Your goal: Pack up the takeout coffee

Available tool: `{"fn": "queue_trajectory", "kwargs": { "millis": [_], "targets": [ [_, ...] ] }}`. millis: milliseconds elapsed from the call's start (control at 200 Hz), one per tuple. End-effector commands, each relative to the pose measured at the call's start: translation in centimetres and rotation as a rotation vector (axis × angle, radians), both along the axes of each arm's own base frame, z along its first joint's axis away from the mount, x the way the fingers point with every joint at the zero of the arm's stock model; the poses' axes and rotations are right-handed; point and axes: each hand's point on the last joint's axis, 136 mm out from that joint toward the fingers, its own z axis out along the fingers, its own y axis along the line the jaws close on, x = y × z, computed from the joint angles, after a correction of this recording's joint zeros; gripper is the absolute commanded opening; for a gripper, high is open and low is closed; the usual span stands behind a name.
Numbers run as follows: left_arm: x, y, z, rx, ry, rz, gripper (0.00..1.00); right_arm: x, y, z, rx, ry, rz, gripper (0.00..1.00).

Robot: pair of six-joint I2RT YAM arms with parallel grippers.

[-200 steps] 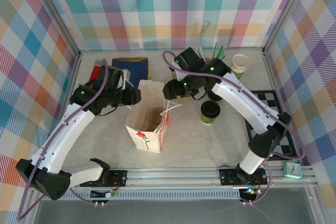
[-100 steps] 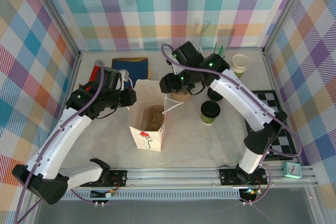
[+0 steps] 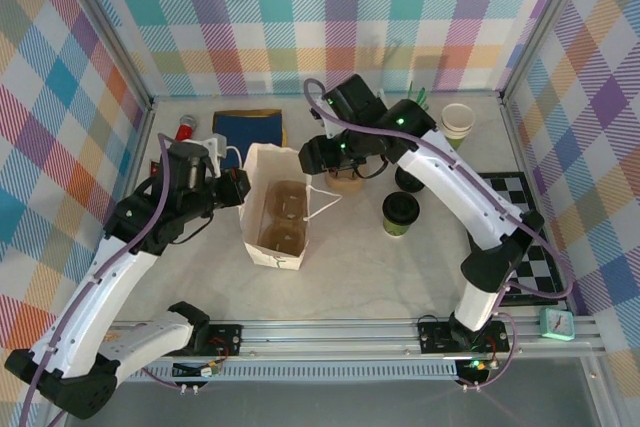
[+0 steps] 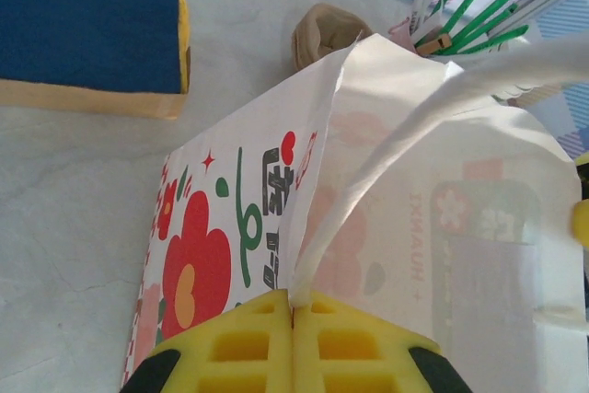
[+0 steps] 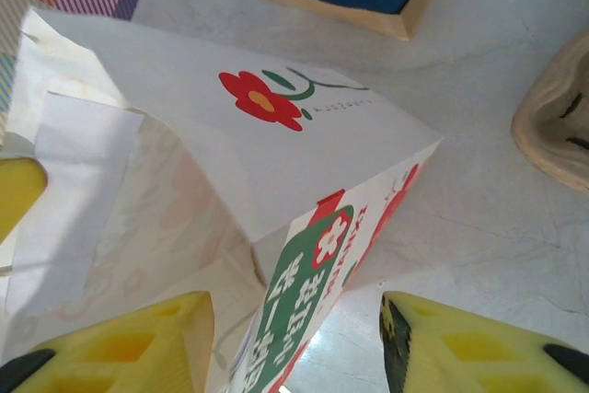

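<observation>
Top view: the paper bag (image 3: 272,162) stood upright and open-mouthed at mid-desk, with a brown pulp carrier (image 3: 283,219) lying inside. The left claw (image 3: 238,187) met the bag's left rim. In the left wrist view this claw (image 4: 294,306) was fully closed, its yellow fingers (image 4: 241,342) pressed together on the bag's white handle (image 4: 386,163) (a twisted paper cord rising away from the pinch).

The right claw (image 3: 312,155) sat at the bag's far right corner. In the right wrist view this claw (image 5: 293,306) stood partly open and gripped nothing. One finger (image 5: 138,342) was on the inner side of the bag's wall and the other was outside, over the bare desk (image 3: 370,267).

The takeout coffee (image 3: 400,213), black lid up, stood on the desk to the right of the bag, apart from it and just beneath the right forearm. An unoccupied strip of desk separated cup and bag, and a wider clear band ran along the near edge before the rail.

A blue box (image 3: 250,128) lay against the far edge behind the bag. A checkered mat (image 3: 522,209) bordered the right edge.
</observation>
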Motion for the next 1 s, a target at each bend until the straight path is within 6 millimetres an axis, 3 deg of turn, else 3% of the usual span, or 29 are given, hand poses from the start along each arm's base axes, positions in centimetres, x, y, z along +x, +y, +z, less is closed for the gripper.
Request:
{"fn": "queue_trajectory", "kwargs": {
  "millis": [0,100,210,340,495,710,995],
  "targets": [
    [0.3,-0.2,1.2,-0.051,-0.06,0.02,0.03,-0.3,1.4,-0.8,-0.006,0.009,0.03,0.48],
    [0.2,-0.3,1.2,-0.066,-0.066,0.026,0.03,-0.5,2.1,-1.3,-0.041,0.0,0.045,0.43],
    [-0.1,-0.2,1.4,-0.069,-0.079,0.031,0.02,-0.4,1.9,-1.7,-0.103,-0.04,0.025,0.23],
    [-0.6,0.1,1.5,-0.063,-0.118,0.035,0.02,-0.4,1.4,-0.4,-0.156,-0.143,0.007,0.02],
    [-1.5,0.3,2.1,-0.094,-0.179,0.023,0.01,-0.4,0.6,2.1,-0.19,-0.298,-0.025,0.0],
    [-3.3,0.0,3.3,-0.129,-0.316,-0.031,0.0,-1.3,0.7,5.7,-0.093,-0.553,-0.059,0.0],
    [-4.5,-0.9,2.4,-0.091,-0.368,-0.086,0.0,-1.6,-0.5,7.5,-0.016,-0.694,-0.083,0.0]
  ]
}}
